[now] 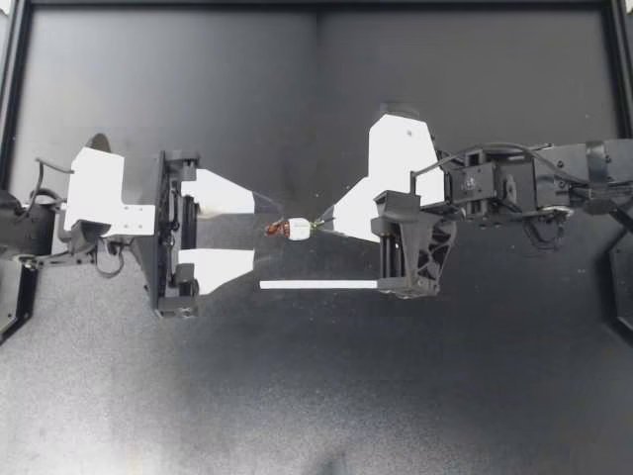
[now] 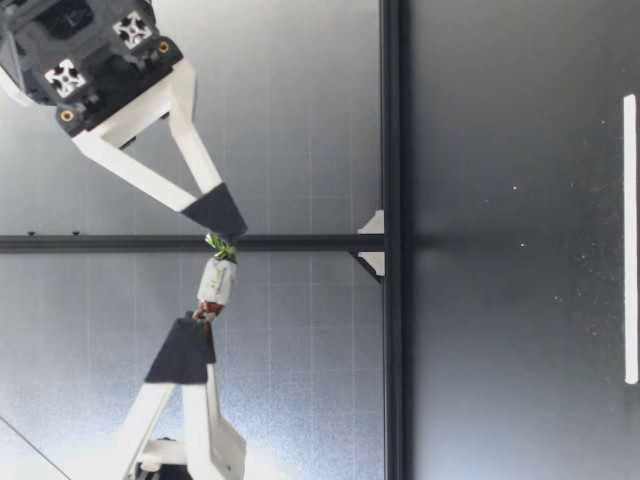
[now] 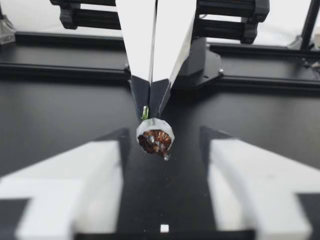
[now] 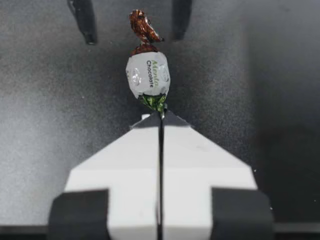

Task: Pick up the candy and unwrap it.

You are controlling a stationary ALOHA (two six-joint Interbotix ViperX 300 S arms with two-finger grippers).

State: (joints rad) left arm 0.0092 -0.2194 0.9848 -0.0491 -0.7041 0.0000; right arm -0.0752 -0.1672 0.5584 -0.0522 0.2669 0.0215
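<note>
Pinching the green twist of the candy [image 1: 293, 229] with the right gripper [image 1: 318, 226], 2 fingers [image 4: 200, 165] pressed together on the wrapper, holding it in mid-air above the table [image 1: 316, 396] between both arms. Facing it with the left gripper [image 1: 265, 231] spread wide, 2 fingertips [image 4: 85, 22] flanking the brown twist, clear of it on either side in the right wrist view.
</note>
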